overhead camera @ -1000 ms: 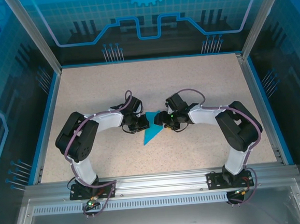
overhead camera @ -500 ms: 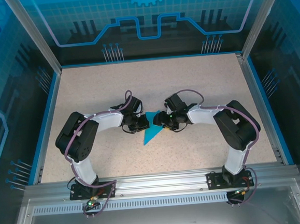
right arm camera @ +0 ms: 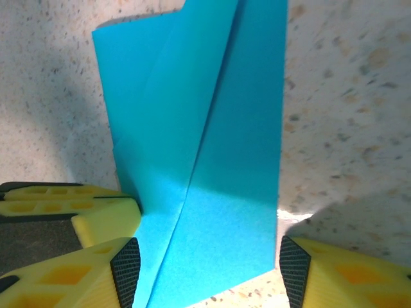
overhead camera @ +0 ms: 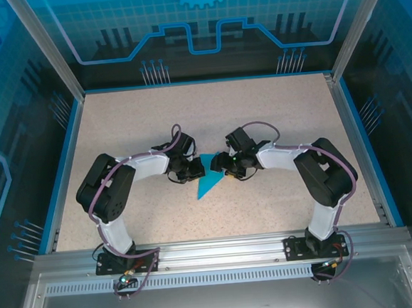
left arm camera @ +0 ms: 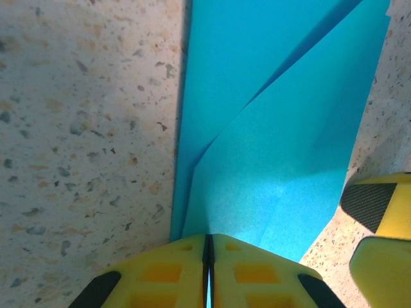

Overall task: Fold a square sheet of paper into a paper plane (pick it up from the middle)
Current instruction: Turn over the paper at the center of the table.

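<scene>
The square sheet of paper (overhead camera: 209,179) lies at the table's middle as a creased, pointed cyan shape, its tip toward the near edge. My left gripper (overhead camera: 196,170) is at its left edge. In the left wrist view the paper (left arm camera: 270,128) runs into the shut yellow fingers (left arm camera: 208,247), and a sliver of cyan shows in the slit. My right gripper (overhead camera: 222,165) is at the paper's right side. Its open jaws (right arm camera: 209,263) straddle the folded paper (right arm camera: 212,160), one black pad (right arm camera: 126,269) on each side. The left gripper's fingers (right arm camera: 70,204) sit just beside it.
The speckled tabletop (overhead camera: 132,124) has a blue border rail (overhead camera: 61,172) and an aluminium frame at the near edge (overhead camera: 221,249). The two grippers face each other almost tip to tip over the paper. Open tabletop lies behind and to both sides.
The right gripper has edged slightly left toward the paper. The left arm and the paper have stayed where they were.
</scene>
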`<state>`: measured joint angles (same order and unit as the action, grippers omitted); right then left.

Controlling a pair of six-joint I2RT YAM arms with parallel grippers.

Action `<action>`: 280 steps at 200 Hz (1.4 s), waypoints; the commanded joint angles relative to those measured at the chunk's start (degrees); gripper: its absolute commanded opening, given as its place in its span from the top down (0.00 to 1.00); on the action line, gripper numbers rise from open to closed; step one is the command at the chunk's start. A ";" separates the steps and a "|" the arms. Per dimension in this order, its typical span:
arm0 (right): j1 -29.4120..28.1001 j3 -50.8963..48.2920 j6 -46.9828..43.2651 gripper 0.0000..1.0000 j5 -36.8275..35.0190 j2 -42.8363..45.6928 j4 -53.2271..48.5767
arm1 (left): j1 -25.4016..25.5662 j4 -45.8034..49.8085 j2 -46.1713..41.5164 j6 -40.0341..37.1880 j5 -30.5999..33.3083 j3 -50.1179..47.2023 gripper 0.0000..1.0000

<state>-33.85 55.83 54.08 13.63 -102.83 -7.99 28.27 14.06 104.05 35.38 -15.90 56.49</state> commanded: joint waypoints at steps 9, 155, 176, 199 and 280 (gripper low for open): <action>-0.63 1.07 -0.93 0.37 -1.77 0.56 -4.05 | -0.35 1.11 1.30 -1.40 -1.07 0.37 0.89; -2.10 3.50 2.89 0.39 5.55 -5.13 1.60 | -0.34 0.97 3.00 -0.51 -1.62 0.19 0.90; -2.19 3.63 2.88 0.39 5.12 -4.46 1.16 | -0.32 0.42 2.92 -0.48 -2.58 0.20 0.90; -2.11 3.92 2.57 0.39 4.12 -4.30 -0.44 | -0.37 -0.62 3.18 -0.94 -5.26 0.20 0.90; -0.75 0.60 2.94 0.36 7.58 -1.37 7.60 | -0.32 -0.82 2.73 -0.65 -6.27 -0.37 0.90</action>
<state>-34.00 57.93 56.60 15.92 -104.71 -7.68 27.90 12.60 105.34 35.42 -19.88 56.82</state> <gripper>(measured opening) 0.637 0.101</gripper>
